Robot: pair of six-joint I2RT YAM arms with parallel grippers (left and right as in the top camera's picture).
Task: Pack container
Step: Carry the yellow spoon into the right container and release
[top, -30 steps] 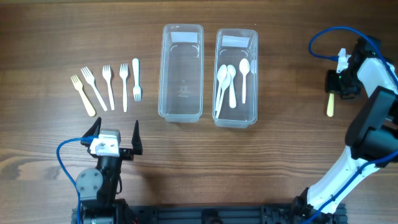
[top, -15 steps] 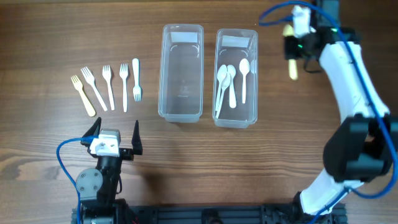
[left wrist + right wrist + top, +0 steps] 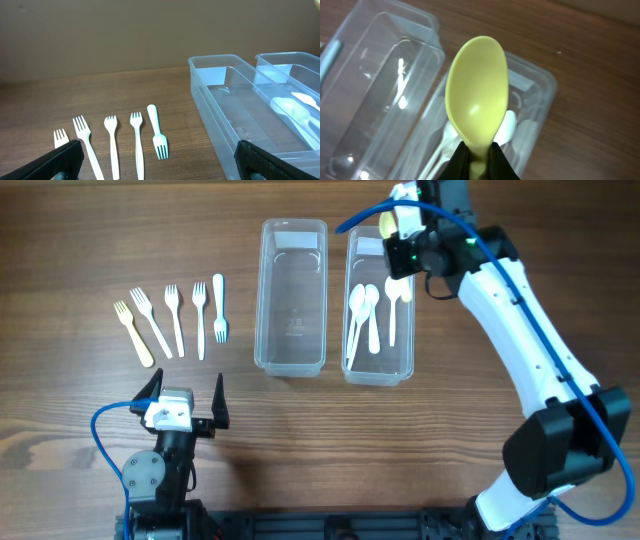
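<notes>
Wood table (image 3: 80,410) fills my overhead view. Across its right side the right arm (image 3: 520,320) reaches up and inward, its wrist over the far end of the right container (image 3: 380,376). Two clear containers stand side by side at the middle, long sides nearly touching. The left container (image 3: 292,367) holds nothing I can see. At the near edge, on my left, the left gripper (image 3: 185,392) sits with its jaws spread wide and nothing between them, well apart from everything else.

Five forks (image 3: 176,320) lie in a row left of the containers, tines mostly toward the far edge. The one nearest the containers is turned tines toward me, and the outermost one is yellowish while the others are white. Four white spoons (image 3: 373,320) lie lengthwise in the right container, bowls toward the far end.

On the right wrist camera, the right gripper (image 3: 476,160) is clamped on the neck of a yellow spoon (image 3: 476,90). The spoon's bowl points away from the fingers and hangs above the right container, with the white spoons visible beneath it.
</notes>
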